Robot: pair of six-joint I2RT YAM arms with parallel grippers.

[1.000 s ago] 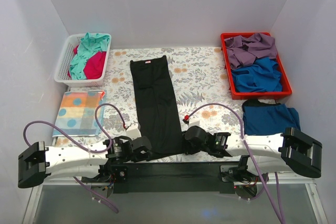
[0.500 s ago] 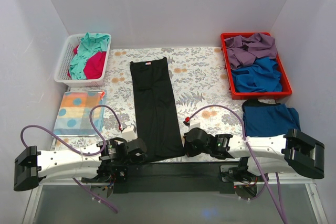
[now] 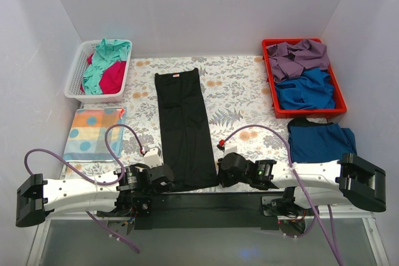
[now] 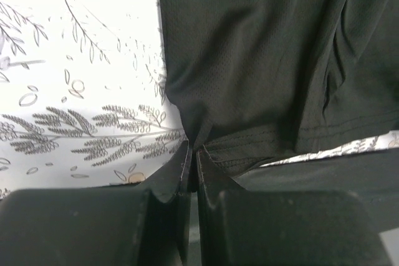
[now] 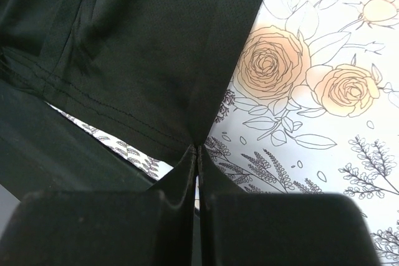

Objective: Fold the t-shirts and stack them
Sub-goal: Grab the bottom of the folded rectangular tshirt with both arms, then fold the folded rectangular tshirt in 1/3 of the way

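While we judge the job barely begun, the black t-shirt [image 3: 182, 126] lies on the counter [image 3: 243, 91] as a long narrow strip, its crosswise folds not yet made. Our left pincer [image 4: 192, 154] and right pincer [image 5: 197, 151] each pinch a near hem corner of its fine matte knit. One dark blue t-shirt [image 3: 319, 140] sits folded at right; crumpled t-shirts [image 3: 106, 60] fill the white basket [image 3: 73, 79] and red tray [image 3: 310, 113].

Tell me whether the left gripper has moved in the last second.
Yes: the left gripper, shut on the black t-shirt, has shifted slightly left, toward the dotted cloth.
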